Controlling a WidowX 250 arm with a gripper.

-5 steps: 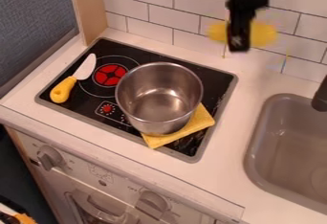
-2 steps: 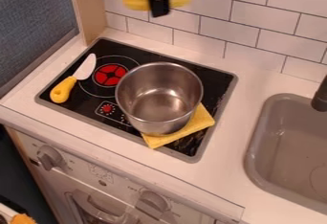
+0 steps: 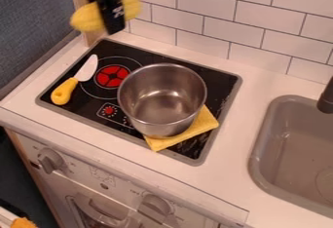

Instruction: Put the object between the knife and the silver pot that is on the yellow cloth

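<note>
A black robot gripper (image 3: 115, 29) clasps an oblong yellow object (image 3: 86, 17) high at the upper left of the camera view, with the rounded ends of the load sticking out on either side of the dark fingers. The gripper hangs down in front of the wooden post (image 3: 95, 36) and the white tile wall (image 3: 253, 20), its tips above the far edge of a toy kitchen's black stovetop (image 3: 156, 59). The object is aloft, tilted with one end higher than the other, and apart from the cooking surface. Below, a toy knife (image 3: 64, 91) lies flat on the left part of the stovetop, its yellow handle toward the front and its pale blade pointing to the back. A red burner mark (image 3: 112, 76) shows between the blade and a silver pot (image 3: 159, 109), which stands upright, its open top facing up. A folded yellow cloth (image 3: 205, 121) lies beneath the pot and juts out past its base at the front and right. At the right of the view, a gray sink (image 3: 286, 173) is set into the white counter (image 3: 231, 146), with a dark faucet (image 3: 326, 98) at its edge. Two gray knobs line the front panel below the stovetop, and a dark blue-gray surface (image 3: 32, 17) stands at the far left.
</note>
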